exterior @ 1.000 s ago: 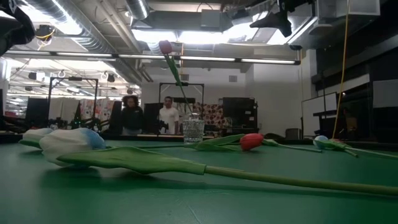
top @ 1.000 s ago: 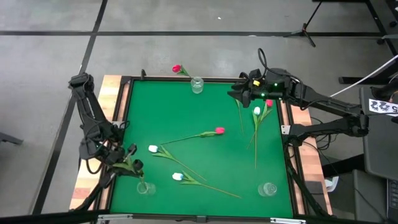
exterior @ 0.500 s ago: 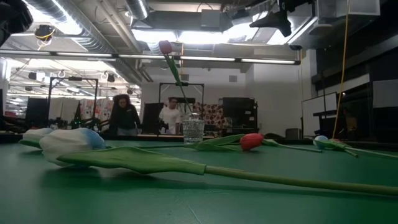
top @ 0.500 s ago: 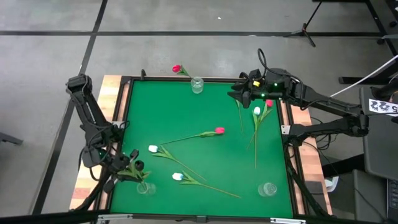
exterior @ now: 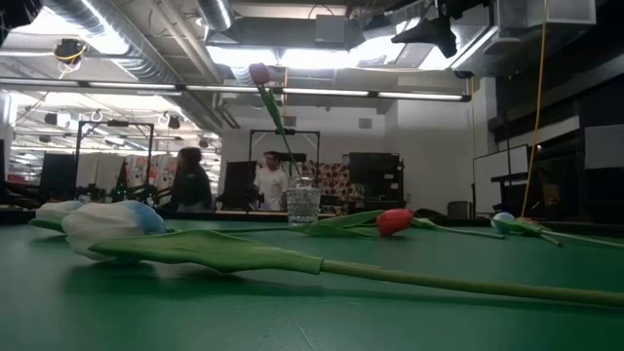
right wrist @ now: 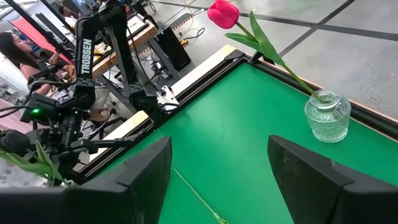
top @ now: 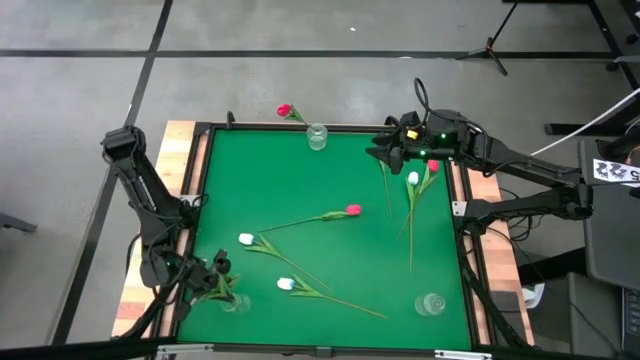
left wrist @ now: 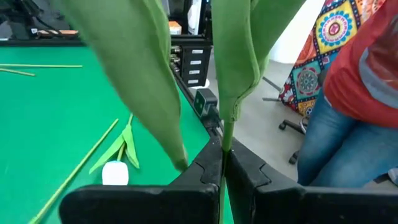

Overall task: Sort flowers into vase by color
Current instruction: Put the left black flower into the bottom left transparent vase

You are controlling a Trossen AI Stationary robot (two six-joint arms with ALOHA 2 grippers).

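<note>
Flower stem (left wrist: 221, 134), pinched in left claw (left wrist: 222, 177)

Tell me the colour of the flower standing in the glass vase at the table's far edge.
Pink-red flower; clearest in the right wrist view.

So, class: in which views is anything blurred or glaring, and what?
Low view: the nearest white tulip is soft and the ceiling lights glare. Left wrist view: the green leaves fill the frame, blurred. High view: even light.
</note>
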